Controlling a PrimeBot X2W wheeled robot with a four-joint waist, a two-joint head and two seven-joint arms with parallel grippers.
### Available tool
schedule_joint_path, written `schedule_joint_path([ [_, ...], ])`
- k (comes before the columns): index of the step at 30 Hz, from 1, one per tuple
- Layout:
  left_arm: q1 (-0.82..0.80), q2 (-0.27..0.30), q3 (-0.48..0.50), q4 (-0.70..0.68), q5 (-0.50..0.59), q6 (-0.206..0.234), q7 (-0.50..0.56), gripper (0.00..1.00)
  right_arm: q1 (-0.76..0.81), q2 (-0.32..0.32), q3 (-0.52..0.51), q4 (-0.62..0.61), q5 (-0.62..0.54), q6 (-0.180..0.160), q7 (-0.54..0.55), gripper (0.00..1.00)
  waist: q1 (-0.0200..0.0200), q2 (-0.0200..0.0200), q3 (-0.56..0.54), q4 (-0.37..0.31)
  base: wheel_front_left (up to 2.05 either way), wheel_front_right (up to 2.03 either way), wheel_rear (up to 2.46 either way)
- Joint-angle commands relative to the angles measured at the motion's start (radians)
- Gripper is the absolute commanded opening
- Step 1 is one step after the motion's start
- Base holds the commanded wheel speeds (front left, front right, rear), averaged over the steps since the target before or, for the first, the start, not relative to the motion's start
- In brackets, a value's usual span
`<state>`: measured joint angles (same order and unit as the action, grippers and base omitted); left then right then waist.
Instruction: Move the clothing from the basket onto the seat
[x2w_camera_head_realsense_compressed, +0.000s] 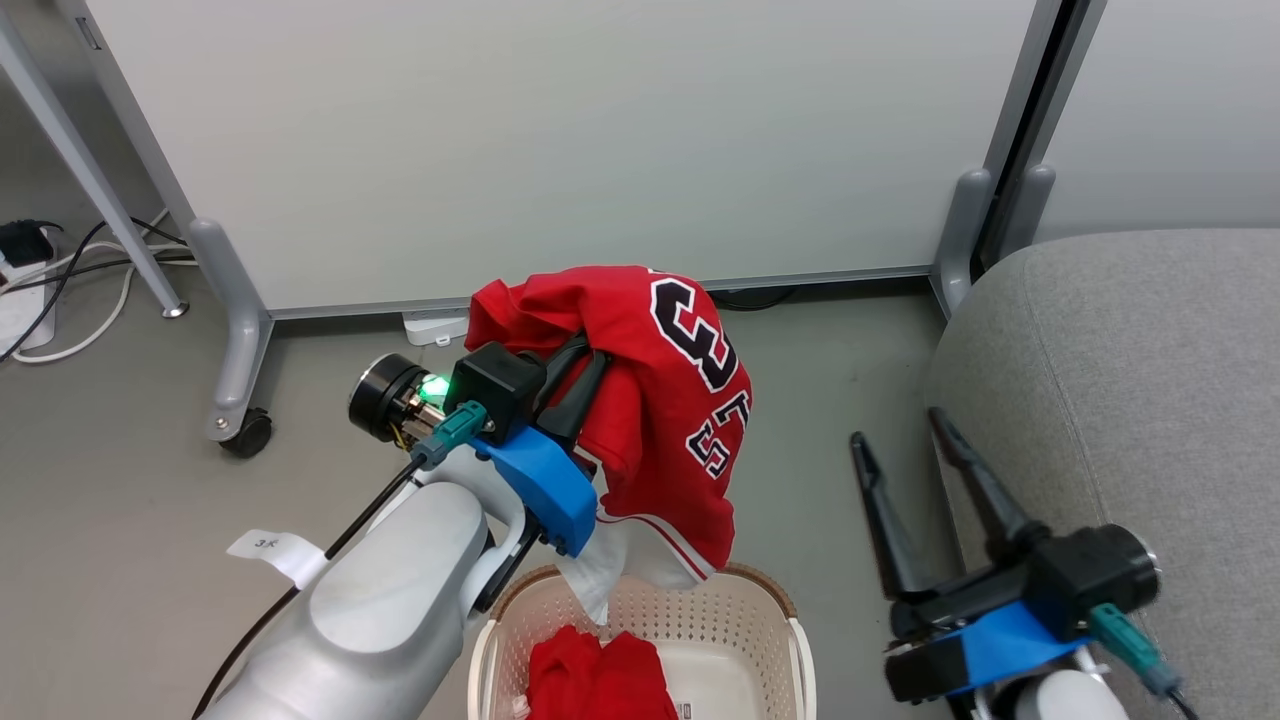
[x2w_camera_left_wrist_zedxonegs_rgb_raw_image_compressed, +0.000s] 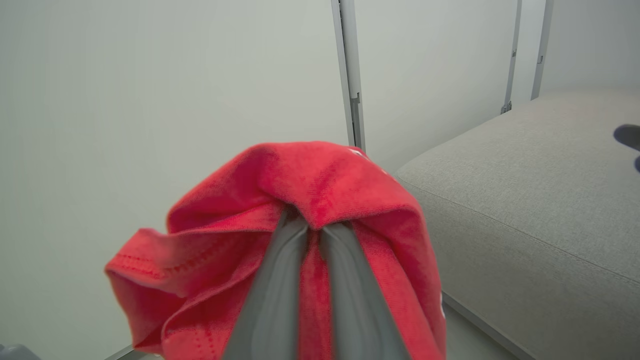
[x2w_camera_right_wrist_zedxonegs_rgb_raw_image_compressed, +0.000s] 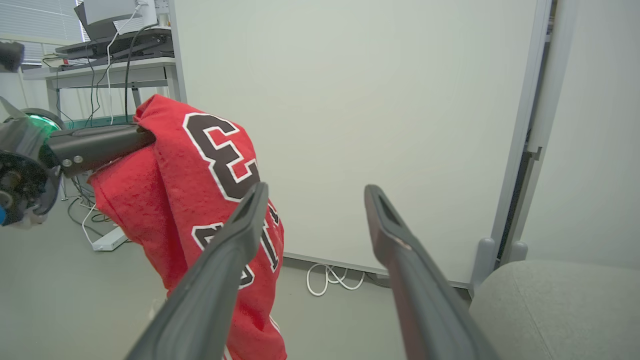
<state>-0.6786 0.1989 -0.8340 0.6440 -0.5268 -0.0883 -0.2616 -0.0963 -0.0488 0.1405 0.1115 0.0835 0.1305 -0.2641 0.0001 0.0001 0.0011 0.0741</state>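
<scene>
My left gripper (x2w_camera_head_realsense_compressed: 588, 362) is pressed together on a bunched fold near the top of the jersey (x2w_camera_head_realsense_compressed: 680, 400). The cloth caps my fingertips and the rest hangs down from that one pinch, number side turned toward my right. I hold it high, I judge, so the length can drop free instead of dragging. The white-trimmed hem hangs at the far rim of the basket (x2w_camera_head_realsense_compressed: 760, 610), and a pale flap reaches down inside the rim; whether either touches the plastic I cannot tell. The other red piece (x2w_camera_head_realsense_compressed: 595, 680) lies in the bottom of the basket, toward its near left.

My right gripper (x2w_camera_head_realsense_compressed: 895, 425) is spread wide and empty, raised between basket and seat (x2w_camera_head_realsense_compressed: 1130, 400), fingers pointing forward. It is just beside the seat's rounded front edge. It is moving, ready but not yet part of the lift.

The seat is to my right, across a strip of open floor (x2w_camera_head_realsense_compressed: 830, 400), and in the left wrist view its broad grey top has plenty of room. Carrying the jersey there means swinging right and clearing that rounded edge. The hanging hem would pass near my open right fingers, which is where I think a snag is likeliest. Behind the jersey stands the panel (x2w_camera_head_realsense_compressed: 560, 140), its upright posts near the seat's back corner. There is room sideways, less forward.
</scene>
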Motion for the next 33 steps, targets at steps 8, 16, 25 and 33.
schedule_joint_path([
  [8, -0.020, -0.007, -0.007, -0.007, 0.000, 0.004, -0.005, 0.00, -0.096, -0.014, 0.137, 0.057, -0.014, 0.001, 0.000, 1.00, -0.0001, -0.0001, 0.015, 0.008, 0.00, 0.00, 0.00],
  [16, -0.041, -0.030, -0.020, -0.007, 0.009, 0.000, -0.005, 0.00, -0.212, -0.019, 0.224, 0.188, -0.044, 0.001, -0.001, 1.00, -0.0001, -0.0001, 0.042, 0.023, 0.00, 0.00, 0.00],
  [25, -0.074, -0.064, -0.036, -0.011, 0.023, -0.008, -0.005, 0.00, -0.352, -0.009, 0.238, 0.395, -0.084, 0.001, -0.001, 1.00, -0.0001, -0.0001, 0.085, 0.049, 0.00, 0.00, 0.00],
  [33, -0.120, -0.103, -0.059, -0.020, 0.034, -0.020, -0.005, 0.00, -0.447, -0.001, 0.225, 0.526, -0.090, 0.001, -0.001, 1.00, -0.0001, -0.0001, 0.134, 0.087, 0.00, 0.00, 0.00],
])
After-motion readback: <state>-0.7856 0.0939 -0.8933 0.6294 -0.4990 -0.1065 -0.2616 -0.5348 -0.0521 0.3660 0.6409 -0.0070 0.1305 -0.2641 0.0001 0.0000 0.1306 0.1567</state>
